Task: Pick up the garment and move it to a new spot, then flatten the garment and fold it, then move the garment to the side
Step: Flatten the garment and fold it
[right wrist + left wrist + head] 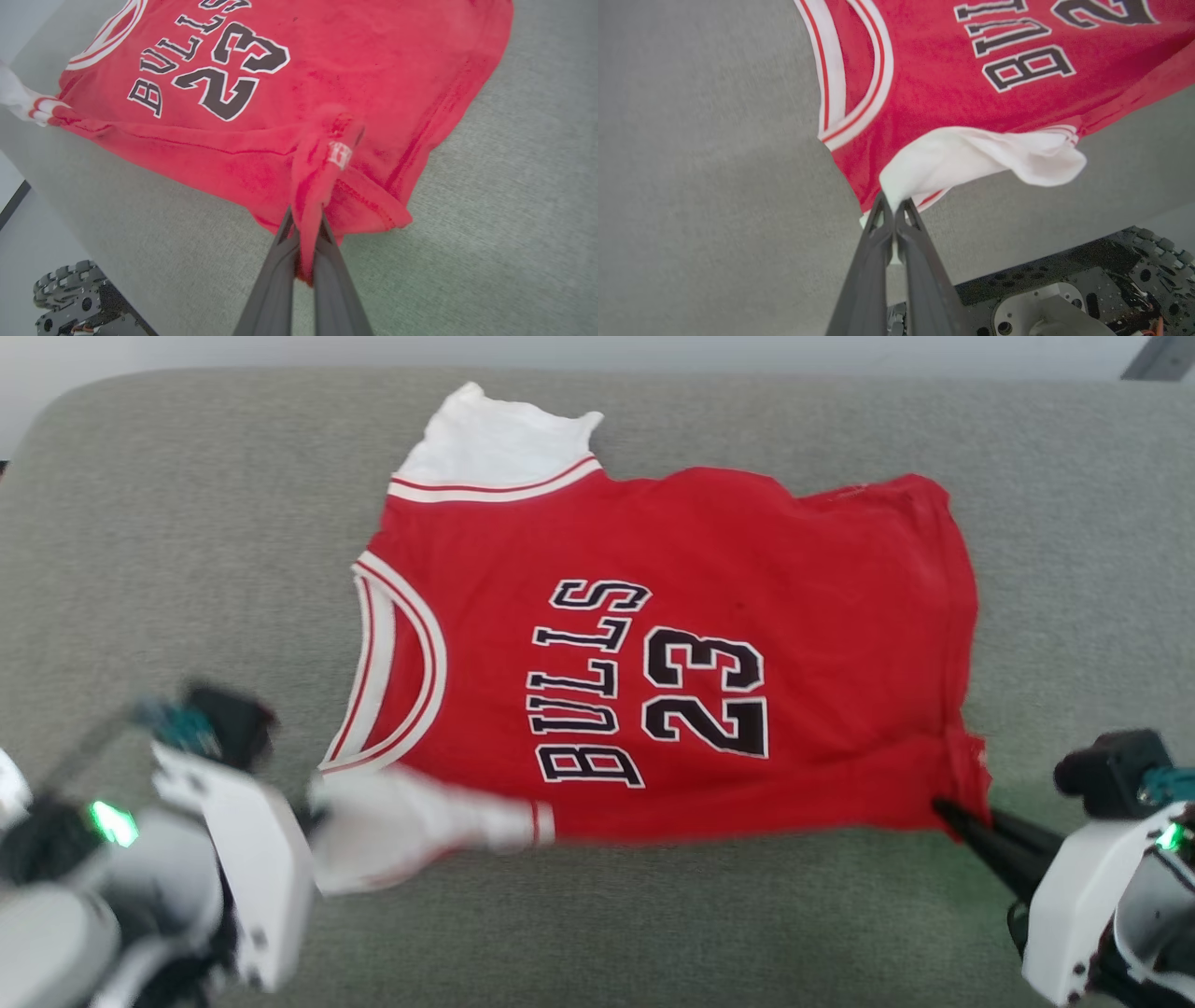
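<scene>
The red "Bulls 23" jersey (709, 644) lies spread face-up on the grey cushion (187, 523), neckline to the left and hem to the right, with its near edge close to the cushion's front. The left gripper (893, 212) is pinched shut on the near white sleeve end (980, 154), which rises off the cushion in a loose fold. The right gripper (306, 218) is clamped on the near-right hem corner (327, 154), red cloth bunched between its fingers. The knit looks light, limp and stretchy, so it will likely sag between the two holds and drag on the upholstery. Seamed edges such as the hem and sleeve trim seem the firmest places to hold.
</scene>
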Available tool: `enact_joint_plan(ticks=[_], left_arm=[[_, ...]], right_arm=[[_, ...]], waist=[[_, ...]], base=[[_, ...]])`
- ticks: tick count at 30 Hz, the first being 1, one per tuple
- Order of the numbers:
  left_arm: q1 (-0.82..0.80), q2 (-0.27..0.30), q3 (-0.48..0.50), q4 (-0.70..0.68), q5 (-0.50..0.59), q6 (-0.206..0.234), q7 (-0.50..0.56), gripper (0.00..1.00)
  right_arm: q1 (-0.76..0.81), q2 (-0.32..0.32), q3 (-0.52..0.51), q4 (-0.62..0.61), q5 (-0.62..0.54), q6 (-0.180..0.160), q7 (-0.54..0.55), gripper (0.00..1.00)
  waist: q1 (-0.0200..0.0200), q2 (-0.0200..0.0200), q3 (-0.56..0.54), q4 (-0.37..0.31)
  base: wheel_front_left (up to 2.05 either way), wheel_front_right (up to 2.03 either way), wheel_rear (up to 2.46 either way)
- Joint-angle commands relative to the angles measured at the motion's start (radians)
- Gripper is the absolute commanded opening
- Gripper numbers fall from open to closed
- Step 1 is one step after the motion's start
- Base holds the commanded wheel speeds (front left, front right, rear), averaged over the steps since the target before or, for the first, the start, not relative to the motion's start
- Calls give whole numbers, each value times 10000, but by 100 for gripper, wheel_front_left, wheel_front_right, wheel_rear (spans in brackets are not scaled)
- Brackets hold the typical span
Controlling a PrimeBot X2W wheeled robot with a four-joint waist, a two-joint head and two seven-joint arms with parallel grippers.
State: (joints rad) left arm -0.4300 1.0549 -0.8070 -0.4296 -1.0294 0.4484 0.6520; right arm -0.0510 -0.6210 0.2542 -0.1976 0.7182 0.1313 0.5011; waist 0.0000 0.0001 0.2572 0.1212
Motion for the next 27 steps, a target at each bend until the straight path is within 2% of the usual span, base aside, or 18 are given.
enact_joint_plan(ticks=[1, 3, 7, 13, 16, 21, 27], left_arm=[[-436, -14, 211, 88, 187, -137, -41, 0], [-1081, 55, 394, 329, 418, -500, -5, 0], [-2339, -281, 516, 1224, 894, -1452, -21, 0], [-3692, -1498, 105, 3791, 1404, -2936, -210, 0], [-4115, -2194, -175, 5302, 1405, -3501, -220, 0], [-4556, -3263, -476, 7740, 1181, -4226, -226, 0], [-4713, -4169, -623, 10026, 727, -4666, 79, 0]], right_arm=[[-97, 212, -196, -112, -154, -11, 123, 0], [-357, 556, -533, -179, -410, -11, 350, 0], [-1085, 1126, -839, -16, -1008, -11, 725, 0], [-2605, 1893, -547, 1092, -1594, -11, 960, 0], [-3257, 2212, -281, 2027, -1744, -11, 1024, 0], [-4170, 2655, 196, 3640, -1867, -10, 1219, 0], [-4904, 2915, 838, 5024, -1771, -10, 1738, 0]], waist=[[0, -1, 84, -127], [0, -1, 137, -244], [0, -1, 306, -415], [0, -1, 554, -628], [0, -1, 642, -707], [0, -1, 766, -814], [0, -1, 811, -919]], base=[[0, 0, 0], [0, 0, 0], [0, 0, 0], [0, 0, 0], [0, 0, 0], [0, 0, 0], [0, 0, 0]])
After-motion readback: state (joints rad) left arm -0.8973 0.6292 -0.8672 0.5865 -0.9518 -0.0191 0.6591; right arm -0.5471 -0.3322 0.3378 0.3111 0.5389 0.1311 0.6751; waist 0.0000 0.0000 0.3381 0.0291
